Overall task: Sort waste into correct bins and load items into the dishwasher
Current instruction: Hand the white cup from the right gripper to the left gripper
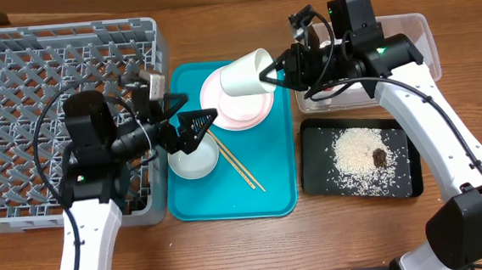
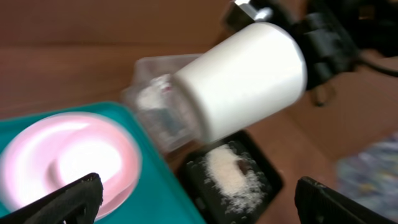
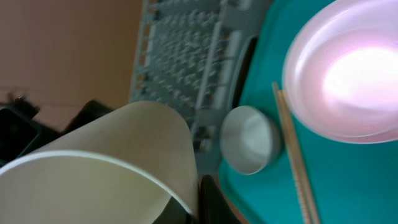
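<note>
Overhead, right hand (image 1: 273, 77) grips white cup (image 1: 243, 73) above teal tray (image 1: 188, 202).

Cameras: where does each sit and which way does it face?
Overhead: fixed above the table, looking straight down at the grey rack, teal tray and black tray; both hands show, left hand open, right hand shut on the white cup.
Left wrist: rides by the left hand, facing right towards the cup and black tray; its own fingertips frame the bottom corners.
Right wrist: rides by the right hand, facing left over the cup towards the rack; the cup hides nearly all of its own hand.
Shared: both wrist views show the cup and the pink bowl.
</note>
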`<action>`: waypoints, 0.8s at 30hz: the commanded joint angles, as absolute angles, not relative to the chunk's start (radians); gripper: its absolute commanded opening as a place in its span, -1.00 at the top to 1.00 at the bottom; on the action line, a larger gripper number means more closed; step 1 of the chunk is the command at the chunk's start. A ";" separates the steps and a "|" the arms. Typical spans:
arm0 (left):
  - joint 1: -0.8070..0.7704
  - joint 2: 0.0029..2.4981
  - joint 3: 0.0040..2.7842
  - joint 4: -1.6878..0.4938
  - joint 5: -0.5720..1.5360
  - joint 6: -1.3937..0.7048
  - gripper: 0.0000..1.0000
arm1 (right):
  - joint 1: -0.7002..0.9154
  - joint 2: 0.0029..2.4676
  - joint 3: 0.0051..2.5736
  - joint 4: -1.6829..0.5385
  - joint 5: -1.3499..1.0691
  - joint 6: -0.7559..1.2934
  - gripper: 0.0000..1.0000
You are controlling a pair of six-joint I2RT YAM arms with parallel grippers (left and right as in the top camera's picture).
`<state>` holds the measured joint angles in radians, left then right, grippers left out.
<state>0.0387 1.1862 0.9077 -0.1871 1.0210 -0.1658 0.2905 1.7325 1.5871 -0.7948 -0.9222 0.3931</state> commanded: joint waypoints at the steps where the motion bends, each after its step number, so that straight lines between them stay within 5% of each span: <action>1: 0.032 1.227 0.926 -0.106 1.291 -0.223 -1.00 | 0.290 1.726 1.592 -0.788 -1.174 0.390 0.92; 8: 0.031 1.252 0.926 0.027 1.309 -0.278 -1.00 | 0.299 1.726 1.592 -0.791 -1.374 0.391 0.92; 24: -0.062 1.252 0.926 0.277 1.324 -0.405 -1.00 | 0.328 1.726 1.591 -0.811 -1.382 0.394 0.92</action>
